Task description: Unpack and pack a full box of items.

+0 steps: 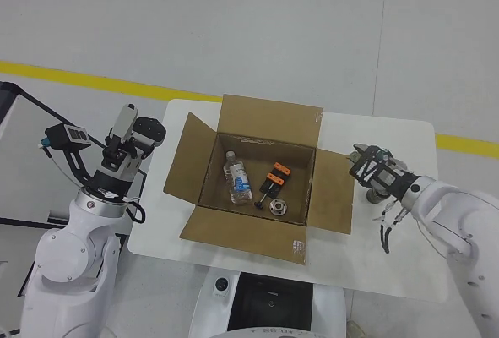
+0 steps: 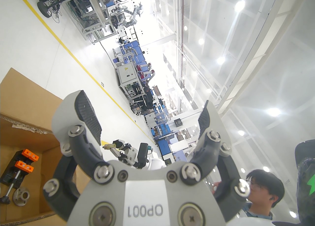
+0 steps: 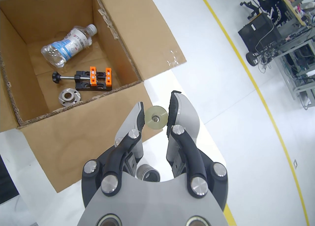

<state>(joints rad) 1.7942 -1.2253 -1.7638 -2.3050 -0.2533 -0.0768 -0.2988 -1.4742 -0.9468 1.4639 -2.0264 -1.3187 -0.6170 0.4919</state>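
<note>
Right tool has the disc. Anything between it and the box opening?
Nothing visible blocks it. Only the folded-out flap of the box lies under the path from the right tool, shut on the disc, to the uncovered opening. Bottle, vise, flange lie inside.

The cardboard box point(image 1: 270, 114) is seen open on the white table point(image 1: 384, 253), between the two grippers. The right gripper point(image 1: 356, 163) is held just beside one side flap, the left gripper point(image 1: 150, 133) near the opposite one. Inside are laid a vise point(image 1: 274, 177) and a metal flange point(image 1: 276, 205), nearer the right gripper, and a plastic bottle point(image 1: 238, 177), nearer the left. A metal cylinder point(image 1: 373, 198) is set just beside the right gripper.
</note>
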